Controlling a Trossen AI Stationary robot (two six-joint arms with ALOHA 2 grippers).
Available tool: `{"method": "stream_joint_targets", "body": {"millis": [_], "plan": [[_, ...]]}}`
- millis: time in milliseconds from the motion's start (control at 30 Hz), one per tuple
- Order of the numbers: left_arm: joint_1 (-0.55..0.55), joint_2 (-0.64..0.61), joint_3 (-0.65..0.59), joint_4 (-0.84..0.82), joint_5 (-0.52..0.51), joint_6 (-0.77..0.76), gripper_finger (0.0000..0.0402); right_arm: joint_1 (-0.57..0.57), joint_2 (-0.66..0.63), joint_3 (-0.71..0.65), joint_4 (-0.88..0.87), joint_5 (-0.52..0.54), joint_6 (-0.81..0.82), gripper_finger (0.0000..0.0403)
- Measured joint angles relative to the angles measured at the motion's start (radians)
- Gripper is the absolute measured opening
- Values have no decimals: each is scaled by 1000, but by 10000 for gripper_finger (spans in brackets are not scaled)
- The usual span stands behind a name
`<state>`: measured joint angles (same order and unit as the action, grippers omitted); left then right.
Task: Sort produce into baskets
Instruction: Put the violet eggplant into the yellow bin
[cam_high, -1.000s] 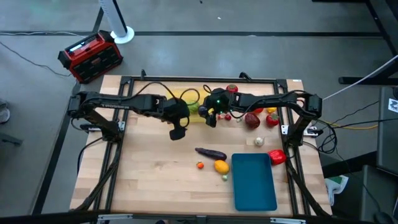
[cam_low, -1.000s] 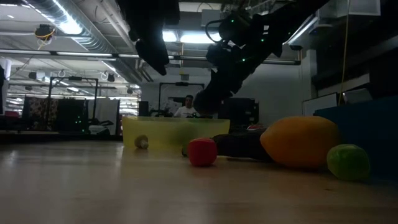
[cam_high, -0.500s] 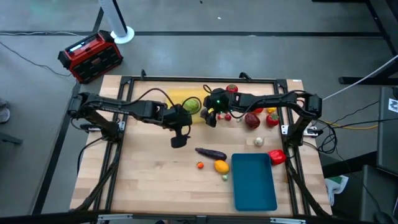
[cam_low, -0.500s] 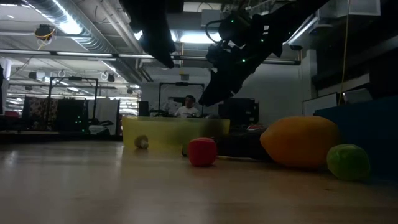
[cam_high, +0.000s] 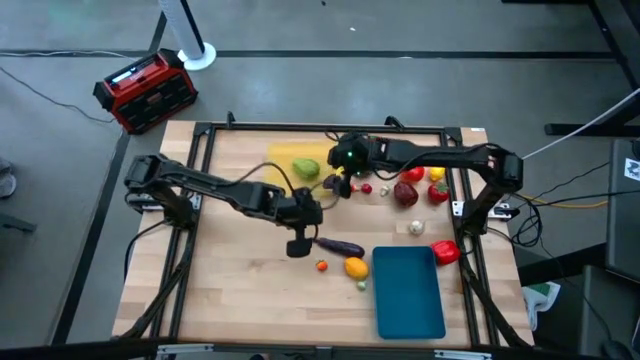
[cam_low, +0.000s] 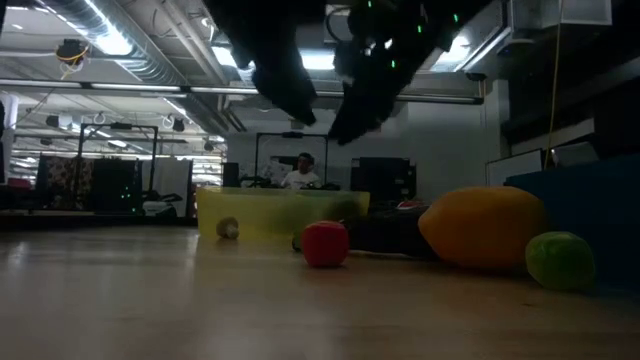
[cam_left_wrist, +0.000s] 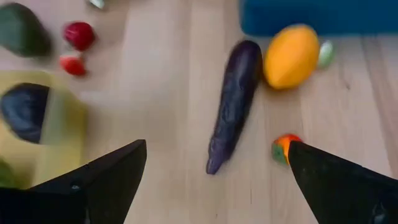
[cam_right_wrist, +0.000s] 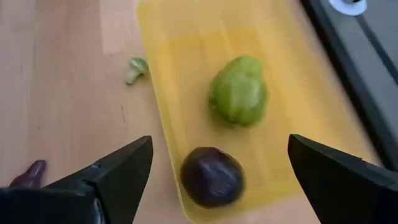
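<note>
Table (cam_high: 240, 290) w/ two arms reaching in over it. Blue tray (cam_high: 408, 292) is sitting near the front right, nothing showing inside. Yellow tray (cam_right_wrist: 186, 74) is lying at the back centre, holding a green pepper (cam_right_wrist: 239, 91) and a dark purple round piece (cam_right_wrist: 212, 176). Left gripper (cam_left_wrist: 214, 180) is hanging above the eggplant (cam_left_wrist: 234, 102) mid-table, fingers spread wide, gripping nothing. Right gripper (cam_right_wrist: 217, 171) is hovering over the yellow tray, fingers likewise spread, empty. Eggplant is lying on bare wood just beside the lemon (cam_left_wrist: 291, 55), which is resting by the blue tray's edge. Small orange-red piece (cam_left_wrist: 285, 147) and small green piece (cam_left_wrist: 326, 53) are lying near them. More red and yellow produce (cam_high: 420, 185) is sitting at the back right.
</note>
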<state>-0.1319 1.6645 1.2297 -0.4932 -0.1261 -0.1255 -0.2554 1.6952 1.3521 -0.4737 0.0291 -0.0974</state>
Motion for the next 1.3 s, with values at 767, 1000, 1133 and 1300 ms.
{"method": "stream_joint_targets", "body": {"millis": [767,1000,1133,1300], "plan": [[-24,323,0,334,23,28,345,48,-303,234,-502,5,72,367],[-24,371,0,350,23,28,318,179,-303,217,-555,4,113,367],[-24,377,0,346,24,31,292,257,-302,185,-554,5,172,367],[-22,371,0,348,23,54,248,336,-302,109,-553,7,255,367]]}}
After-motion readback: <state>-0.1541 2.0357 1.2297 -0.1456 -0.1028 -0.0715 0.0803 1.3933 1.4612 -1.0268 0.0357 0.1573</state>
